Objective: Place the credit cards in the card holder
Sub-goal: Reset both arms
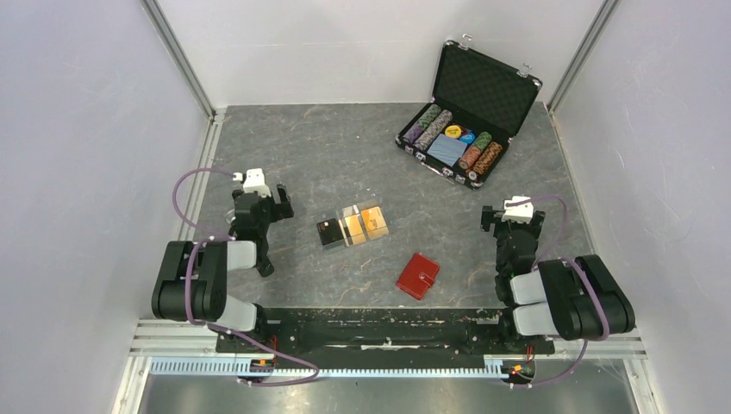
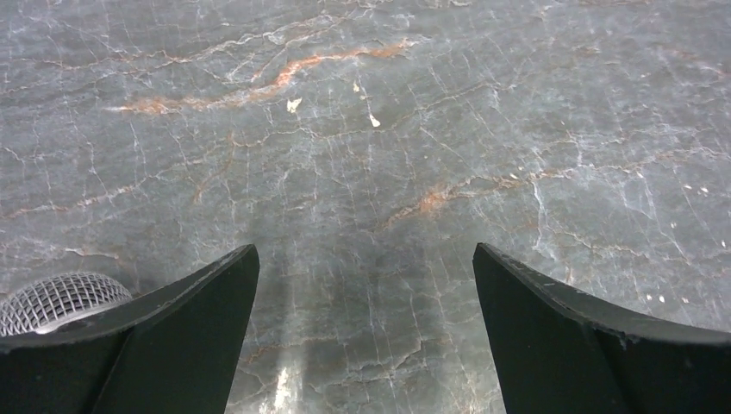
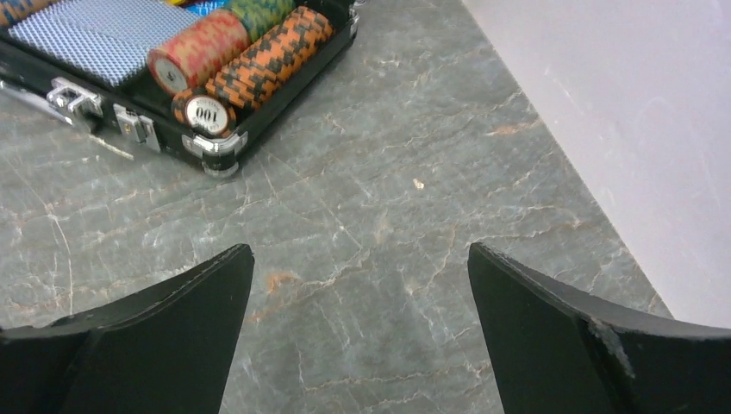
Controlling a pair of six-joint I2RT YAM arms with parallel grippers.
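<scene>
Mid-frame sat three cards [image 1: 353, 226] at one clear tray [image 1: 377, 205], one shut red holder [image 1: 418, 275] lower right. Gaping wide, empty: left gripper [image 2: 365, 259], right gripper [image 3: 361, 255].

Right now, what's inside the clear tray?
The clear tray holds the credit cards: gold and orange faces, a black one at the left end. Any cards stacked beneath are covered, so no count.

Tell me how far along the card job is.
Nothing is done yet: the orange, gold and black plastic cards lie in the clear plastic tray, and the small red leather wallet lies shut nearby. Left hand and right hand are open and empty. Everything is left.
</scene>
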